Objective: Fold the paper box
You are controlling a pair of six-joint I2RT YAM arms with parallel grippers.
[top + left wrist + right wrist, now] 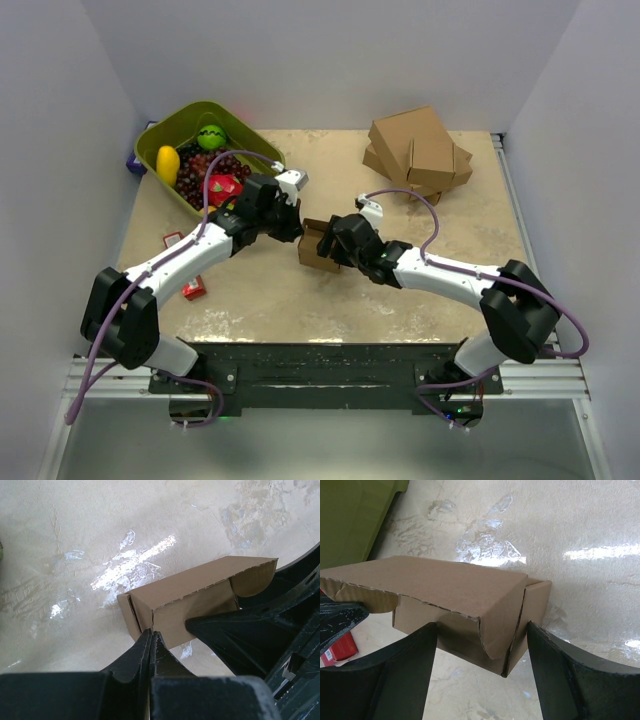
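The paper box point(316, 246), brown kraft card with a lid panel folded over and rounded tuck flaps, sits mid-table between both arms. My right gripper point(335, 242) straddles one end of the paper box point(445, 587): the right gripper point(482, 627) has one finger on the long side wall and the other against the end flap. In the left wrist view the paper box point(185, 597) lies just ahead of my left gripper point(151, 632), whose fingers are pressed together with their tips at the box's near corner edge. A right-arm finger point(225, 632) reaches in from the right.
A green bin point(165, 135) with fruit stands at the back left, its wall point(355, 520) close to the box. A pile of larger brown cartons point(418, 150) sits at the back right. Small red packs point(193, 290) lie near the left arm, two showing point(337, 647).
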